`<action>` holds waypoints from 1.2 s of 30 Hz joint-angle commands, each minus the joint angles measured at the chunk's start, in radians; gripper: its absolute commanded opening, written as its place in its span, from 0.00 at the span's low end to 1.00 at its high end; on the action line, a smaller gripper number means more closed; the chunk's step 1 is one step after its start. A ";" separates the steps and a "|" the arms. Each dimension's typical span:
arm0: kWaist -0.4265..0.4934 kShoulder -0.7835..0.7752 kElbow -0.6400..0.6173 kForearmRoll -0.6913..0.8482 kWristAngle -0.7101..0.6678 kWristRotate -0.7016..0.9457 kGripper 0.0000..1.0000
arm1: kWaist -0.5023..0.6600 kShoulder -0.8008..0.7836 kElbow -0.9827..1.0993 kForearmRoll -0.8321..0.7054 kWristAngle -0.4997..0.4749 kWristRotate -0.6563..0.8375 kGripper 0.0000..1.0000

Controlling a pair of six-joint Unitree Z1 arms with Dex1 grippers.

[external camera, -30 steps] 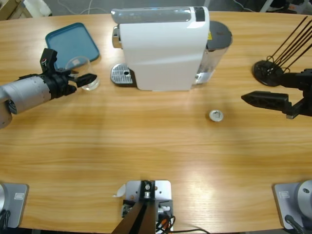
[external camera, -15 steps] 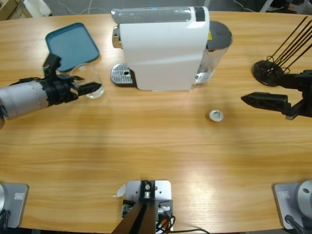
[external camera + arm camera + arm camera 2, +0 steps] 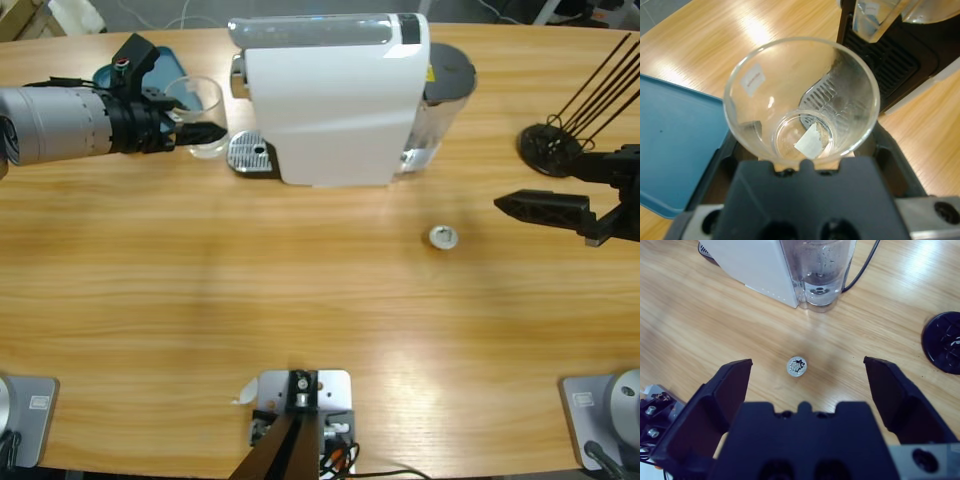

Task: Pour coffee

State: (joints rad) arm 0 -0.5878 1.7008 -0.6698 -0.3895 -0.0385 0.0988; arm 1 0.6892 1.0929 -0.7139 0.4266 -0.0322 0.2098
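High view: you see the left gripper [image 3: 196, 131] clamped around a clear, round drinking glass [image 3: 197, 105], held at the far left of the wooden table [image 3: 300, 290], just left of the perforated metal drip tray [image 3: 250, 153] of the boxy white coffee machine [image 3: 335, 95]. Your left arm [image 3: 60, 122] lies level, reaching in from the left edge over a teal plastic tray [image 3: 110, 75]. A small round silver capsule [image 3: 443, 237] lies right of centre.

Left wrist view: the glass [image 3: 800, 100] sits between the jaws, smooth-walled and tapering to its base; you can see no coffee in it.

Right wrist view: your right gripper [image 3: 810, 385] hovers with jaws spread wide, the ribbed capsule [image 3: 797, 366] on the table between them.
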 commanded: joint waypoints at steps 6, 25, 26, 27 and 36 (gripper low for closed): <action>0.005 0.141 -0.037 -0.034 -0.073 0.007 0.29 | -0.007 -0.002 0.033 -0.009 0.020 -0.010 1.00; -0.048 0.206 -0.038 -0.071 -0.103 -0.027 0.81 | -0.007 0.003 0.033 -0.011 0.025 -0.012 1.00; -0.048 0.206 -0.035 -0.070 -0.103 -0.032 0.94 | -0.007 0.002 0.033 -0.011 0.025 -0.012 1.00; -0.048 0.205 -0.030 -0.069 -0.103 -0.036 0.99 | -0.007 0.002 0.033 -0.011 0.026 -0.012 1.00; -0.050 0.141 0.019 -0.048 -0.104 -0.040 0.99 | -0.007 -0.002 0.039 -0.022 0.030 -0.012 1.00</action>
State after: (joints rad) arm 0 -0.6282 1.8509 -0.7006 -0.4534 -0.1241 0.0693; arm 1 0.6892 1.0930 -0.7128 0.4230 -0.0185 0.2098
